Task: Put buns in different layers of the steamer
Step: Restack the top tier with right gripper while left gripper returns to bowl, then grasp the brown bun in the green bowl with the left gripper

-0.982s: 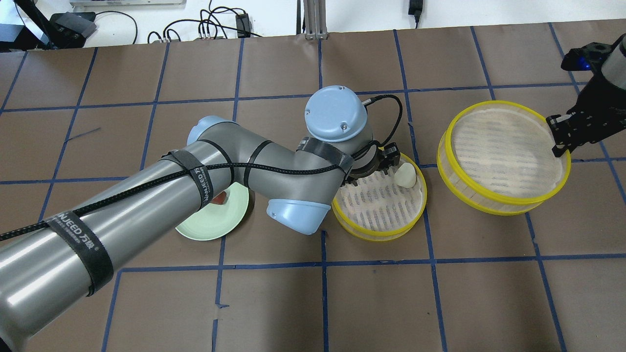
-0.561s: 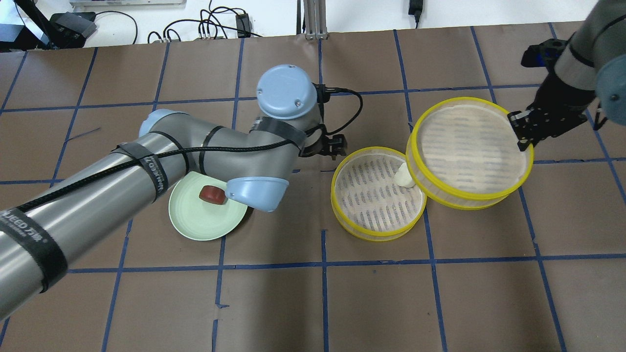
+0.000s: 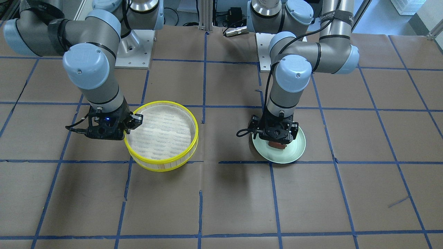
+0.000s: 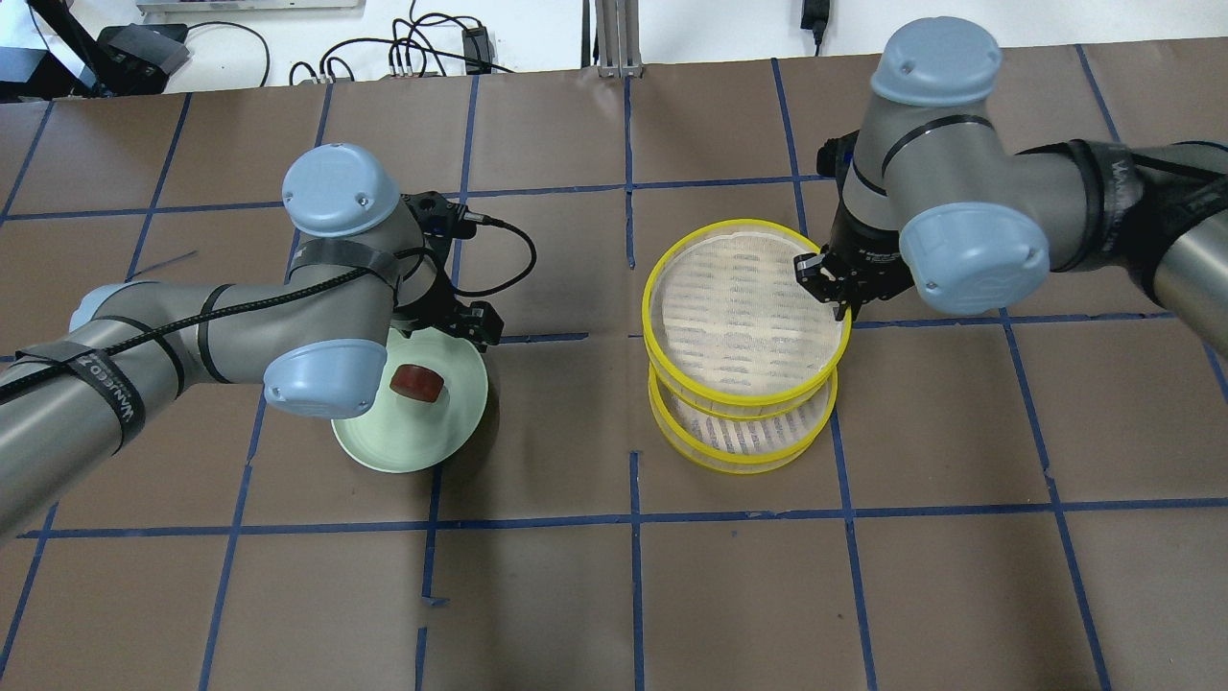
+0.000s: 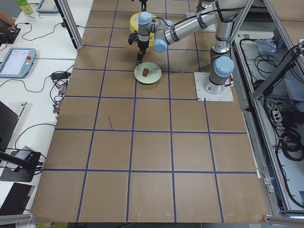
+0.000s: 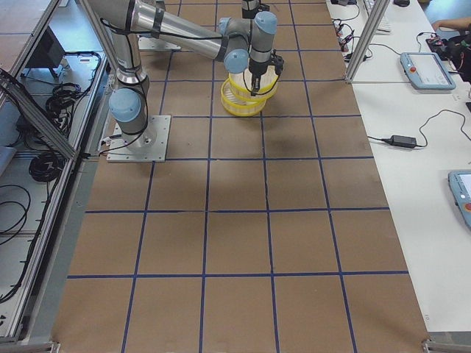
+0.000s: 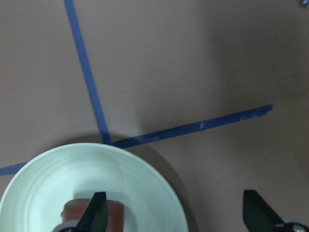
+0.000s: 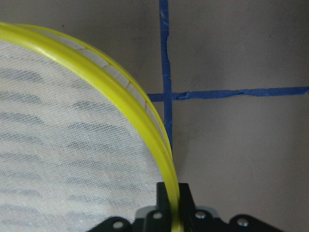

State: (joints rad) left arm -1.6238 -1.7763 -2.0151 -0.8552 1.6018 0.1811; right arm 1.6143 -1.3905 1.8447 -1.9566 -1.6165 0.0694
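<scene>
Two layers of the steamer [image 4: 744, 365] logged at mid-counter [image 4: 576, 595], upper layer [image 4: 739, 317] directly over lower layer [image 4: 743, 443]; seated or held just above, not clear. Right end effector [image 4: 829, 282] clamped onto the yellow rim of the upper layer, on the side away from the plate, rim pinched between the fingers in the wrist view. Left end effector [image 7: 176, 217] spread wide above the pale green plate [image 4: 393, 446], nothing held. Reddish-brown bun [image 4: 415, 382] resting on the plate, close under one finger [image 7: 95, 212], other finger out past the plate's rim. Plate well apart from the steamer. White lettering on the left arm's black strap [image 4: 96, 376] read only in part, ending "JEED"; rest too small.
</scene>
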